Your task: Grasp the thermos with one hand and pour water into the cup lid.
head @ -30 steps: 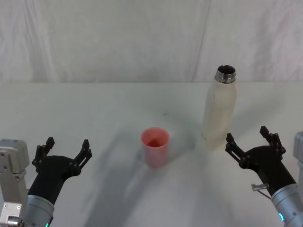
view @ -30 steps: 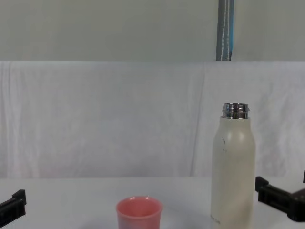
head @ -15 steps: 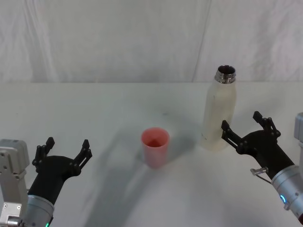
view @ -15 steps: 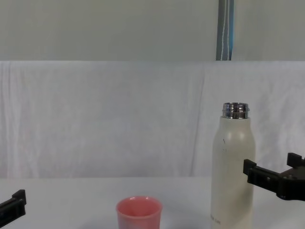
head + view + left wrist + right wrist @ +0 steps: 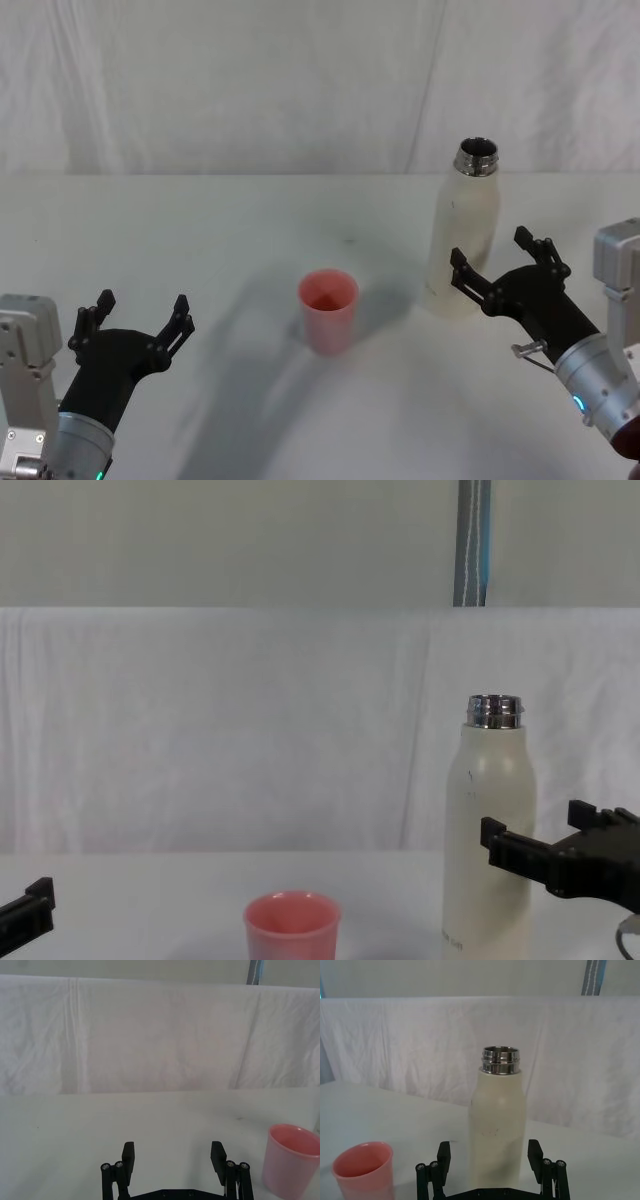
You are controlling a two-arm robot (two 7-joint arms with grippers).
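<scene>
Standing upright on the white worktop point(image 5: 220, 230), the thermos point(image 5: 465, 232) is located at the robot's right, well back from the near edge. Its cream-white body is topped by a shiny steel threaded neck, and the mouth is uncapped. Small dark specks are visible on the body in the right wrist view.

The cup lid point(image 5: 327, 310) is placed upright on the worktop to the left of the thermos, nearer the robot and apart from the bottle. It is pink and slightly tapered, with its open side facing up.

The right tool point(image 5: 500, 268) is positioned just beside the lower half of the thermos, on its near right side. Its black fingers point(image 5: 463, 274) are spread wide, and the released state is confirmed in the right wrist view, where the thermos body point(image 5: 498, 1120) is seen between the two finger tips. Whether the fingers touch the bottle cannot be told. In the chest view, one finger point(image 5: 520, 852) is seen crossing in front of the thermos point(image 5: 490, 820) at about mid-height.

The left tool point(image 5: 138, 318) is held low at the robot's left, well apart from the cup lid. Its fingers are likewise spread, and nothing is held between them. In the left wrist view, the cup lid point(image 5: 291, 1160) is seen off to one side of the released fingers point(image 5: 128, 1155).

A white cloth backdrop point(image 5: 250, 80) is hung behind the worktop.
</scene>
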